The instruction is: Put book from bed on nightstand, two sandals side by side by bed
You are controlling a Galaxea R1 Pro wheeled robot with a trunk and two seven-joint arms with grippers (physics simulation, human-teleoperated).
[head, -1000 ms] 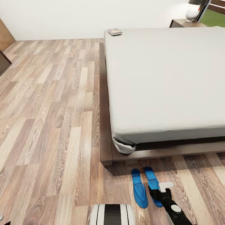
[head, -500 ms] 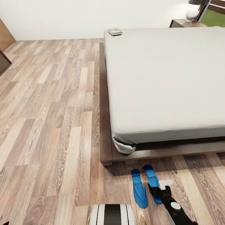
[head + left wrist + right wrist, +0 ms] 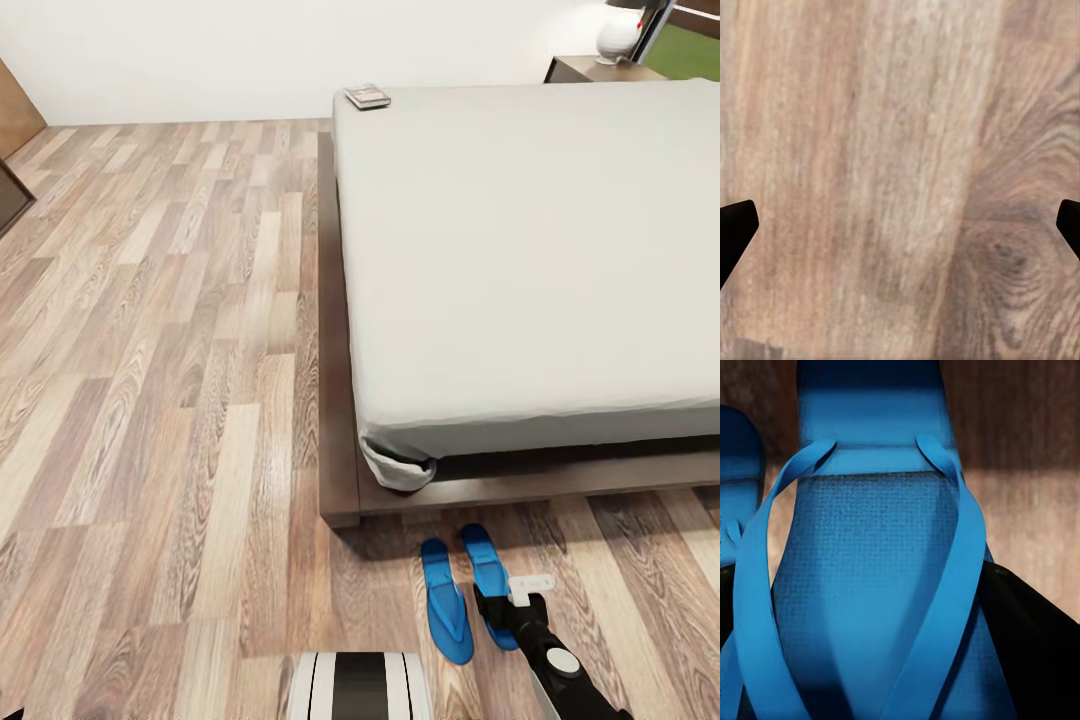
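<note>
Reaching down with my right hand [image 3: 503,607], I am holding it low over the floor [image 3: 150,350] at the toe end of one blue sandal [image 3: 488,580], the one on my right; from the wrist, that sandal [image 3: 870,607] is lying close under the hand with its straps running between my dark fingers [image 3: 1035,652], which are standing on either side of the sole, though I cannot tell whether they are pressing on it or standing free. The other sandal [image 3: 444,602] is lying just beside it on my left, both pointing away from the foot of the bed [image 3: 530,250], near its wooden corner. The book [image 3: 367,97] is resting on the far corner of the mattress, well apart from the sandals. A nightstand [image 3: 590,70] is standing beyond the bed with a white lamp [image 3: 618,35] on it. My left hand [image 3: 900,229] is hovering over bare floor planks with its fingers [image 3: 733,232] spread wide apart.
</note>
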